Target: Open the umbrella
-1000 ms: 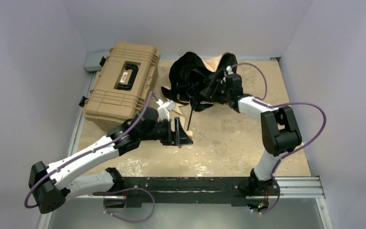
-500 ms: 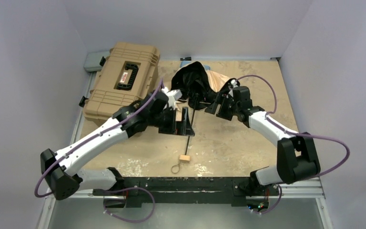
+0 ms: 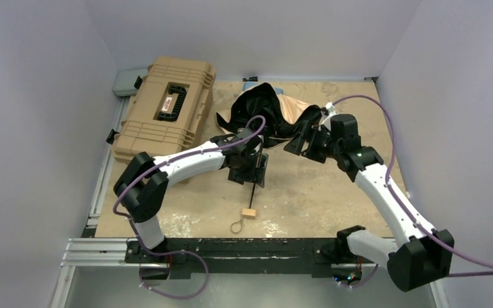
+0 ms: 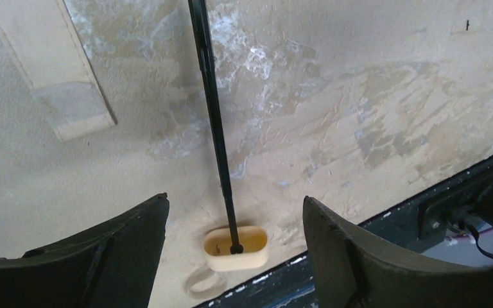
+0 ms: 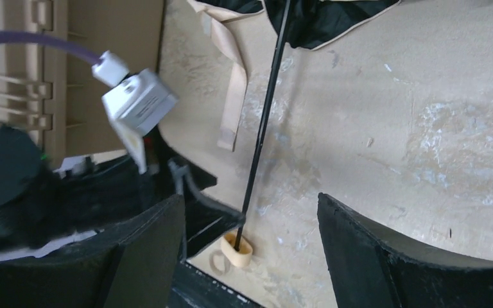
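The umbrella lies on the table with its canopy (image 3: 263, 109) crumpled at the back, black underside up and a beige patch showing. Its thin black shaft (image 3: 254, 183) runs toward me to the small beige handle (image 3: 250, 212), which has a wrist loop beside it. My left gripper (image 3: 254, 168) is open and straddles the shaft (image 4: 215, 128) without touching it, with the handle (image 4: 236, 248) ahead of its tips (image 4: 235, 197). My right gripper (image 3: 298, 138) is open and empty at the canopy's right edge; its view (image 5: 250, 197) looks along the shaft (image 5: 266, 115).
The tan ribbed hard case (image 3: 167, 112) with a black handle stands at the back left, with a pale blue oblong thing (image 3: 127, 80) behind it. A loose beige strap (image 5: 231, 96) lies left of the shaft. The black rail (image 3: 263, 247) runs along the near edge.
The canopy has dropped and the shaft has lengthened, so the handle now lies nearer the front edge. My left gripper swung down over the shaft. My right gripper drew back to the right.
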Controlling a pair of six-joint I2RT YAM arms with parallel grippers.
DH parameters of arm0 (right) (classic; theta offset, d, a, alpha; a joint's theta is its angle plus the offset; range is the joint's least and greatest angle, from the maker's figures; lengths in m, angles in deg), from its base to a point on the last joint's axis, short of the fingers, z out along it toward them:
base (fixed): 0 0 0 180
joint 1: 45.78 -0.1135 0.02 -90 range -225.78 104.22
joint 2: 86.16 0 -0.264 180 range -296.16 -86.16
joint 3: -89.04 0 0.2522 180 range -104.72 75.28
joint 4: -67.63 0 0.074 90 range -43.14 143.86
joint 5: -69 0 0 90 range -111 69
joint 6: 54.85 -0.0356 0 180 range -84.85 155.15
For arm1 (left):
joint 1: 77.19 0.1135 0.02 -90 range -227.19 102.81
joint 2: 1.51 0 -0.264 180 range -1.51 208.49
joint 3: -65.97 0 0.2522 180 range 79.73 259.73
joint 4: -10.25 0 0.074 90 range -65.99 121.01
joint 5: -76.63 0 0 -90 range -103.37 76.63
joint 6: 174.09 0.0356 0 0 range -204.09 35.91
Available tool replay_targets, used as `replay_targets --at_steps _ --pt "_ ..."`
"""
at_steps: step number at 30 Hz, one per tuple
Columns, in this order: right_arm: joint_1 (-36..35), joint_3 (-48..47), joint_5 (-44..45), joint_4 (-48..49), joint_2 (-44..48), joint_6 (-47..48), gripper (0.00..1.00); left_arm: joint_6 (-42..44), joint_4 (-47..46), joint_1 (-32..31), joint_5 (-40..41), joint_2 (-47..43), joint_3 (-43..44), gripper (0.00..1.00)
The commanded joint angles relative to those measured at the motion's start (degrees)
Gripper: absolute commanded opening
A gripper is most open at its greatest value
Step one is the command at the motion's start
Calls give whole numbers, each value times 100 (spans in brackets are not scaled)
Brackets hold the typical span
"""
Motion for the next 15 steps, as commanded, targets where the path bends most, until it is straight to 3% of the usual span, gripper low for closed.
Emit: replay_targets --at_steps 1,15 --pt "24 -288 -165 -707 402 -21 74 14 -478 0 184 214 172 71" --pt "23 -224 181 -1125 1193 -22 75 118 -506 -46 1063 1433 696 52"
